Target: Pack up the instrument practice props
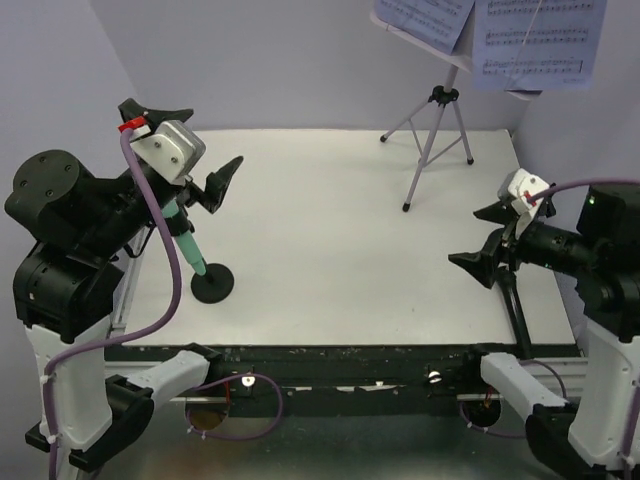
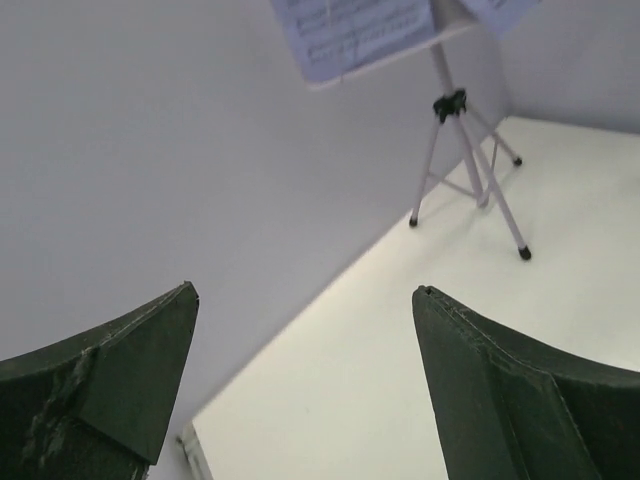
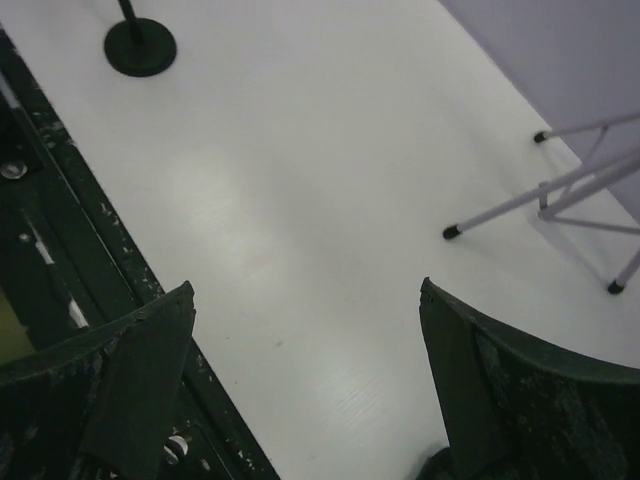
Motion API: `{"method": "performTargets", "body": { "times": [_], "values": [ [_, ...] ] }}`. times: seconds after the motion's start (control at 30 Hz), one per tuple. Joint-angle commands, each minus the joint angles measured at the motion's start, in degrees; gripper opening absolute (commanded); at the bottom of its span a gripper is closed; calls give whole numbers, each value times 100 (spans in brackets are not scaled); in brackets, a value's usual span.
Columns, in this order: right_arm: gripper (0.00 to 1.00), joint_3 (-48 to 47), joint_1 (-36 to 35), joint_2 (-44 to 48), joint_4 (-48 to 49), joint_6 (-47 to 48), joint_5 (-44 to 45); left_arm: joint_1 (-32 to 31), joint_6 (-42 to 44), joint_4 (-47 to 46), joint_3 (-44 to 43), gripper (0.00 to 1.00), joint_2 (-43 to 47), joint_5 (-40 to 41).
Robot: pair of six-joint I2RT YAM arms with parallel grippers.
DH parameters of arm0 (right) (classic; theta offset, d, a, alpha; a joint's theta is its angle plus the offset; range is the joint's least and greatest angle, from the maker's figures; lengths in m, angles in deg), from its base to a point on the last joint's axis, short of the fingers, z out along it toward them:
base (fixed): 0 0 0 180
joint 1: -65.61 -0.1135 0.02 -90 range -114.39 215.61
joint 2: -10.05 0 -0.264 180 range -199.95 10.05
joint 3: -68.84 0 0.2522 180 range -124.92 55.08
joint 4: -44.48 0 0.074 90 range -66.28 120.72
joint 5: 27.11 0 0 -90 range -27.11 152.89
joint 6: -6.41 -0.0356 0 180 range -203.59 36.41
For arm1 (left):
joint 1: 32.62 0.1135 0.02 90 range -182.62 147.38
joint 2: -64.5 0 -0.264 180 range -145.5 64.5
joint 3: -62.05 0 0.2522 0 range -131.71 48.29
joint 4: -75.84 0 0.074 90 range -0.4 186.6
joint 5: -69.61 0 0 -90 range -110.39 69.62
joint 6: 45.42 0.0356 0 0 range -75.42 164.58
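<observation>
- While both arms are bolted at the near edge, the left claw (image 2: 305, 290) is raised over the left rear part of the tabletop (image 1: 340, 230), with its jaws spread wide and nothing between them
- On the opposite side, the right claw (image 3: 306, 285) hovers above the right part of the tabletop, jaws likewise apart and empty, tips directed toward the centre
- At the left front, the mint-green microphone (image 1: 186, 238) stands tilted, its lower end meeting a black round base (image 1: 212, 286) that rests flat on the tabletop
- Its upper end is hidden behind the left arm (image 1: 70, 215); contact there cannot be determined
- At the right rear, the silver tripod (image 1: 436, 140) stands upright with its feet on the tabletop, well apart from both claws
- On top of the tripod, the printed sheet-music pages (image 1: 530, 38) are displayed, cut off by the upper frame edge
- Just below the right claw, a thin black pole (image 1: 516, 305) slants along the right edge of the tabletop; its base is not visible
</observation>
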Motion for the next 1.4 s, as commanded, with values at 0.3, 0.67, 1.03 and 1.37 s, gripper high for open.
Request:
{"method": "performTargets", "body": {
  "times": [0.3,0.67,1.03,1.37],
  "values": [
    [97,-2161,-3569,-2628,395,-614,1448,703,-846,2048,1903,99,912,1290],
    [95,-2652,-4043,-3752,1362,-1545,1720,915,-1181,1764,617,99,396,2065],
    [99,-5651,-6003,-6574,2855,-3206,3741,906,-478,-229,-276,99,-142,4647],
    [99,-6020,-6918,-7453,3938,-4271,4515,1072,-232,-460,-451,99,-90,4772]
  ]
}}
